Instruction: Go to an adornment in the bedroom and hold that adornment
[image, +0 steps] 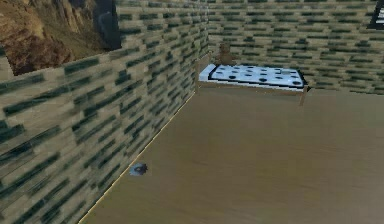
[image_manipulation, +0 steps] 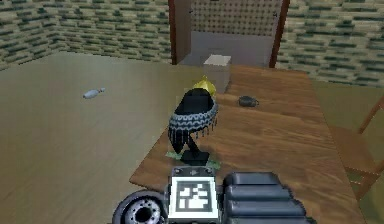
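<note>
The bird-shaped statuette (image_manipulation: 195, 118), standing at twelve o'clock of the gripper (image_manipulation: 140, 211), is judged rigid, top-heavy and fragile, best taken round its body; the jaws' state cannot be told.

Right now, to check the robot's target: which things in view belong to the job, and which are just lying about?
Job: bird statue, standing on the wooden table.

Lying about: white box, small dark round thing, small pale thing on the floor, bed.

No words, numbers or brands can be read; black marks are carried on a white square (image_manipulation: 192, 196).
</note>
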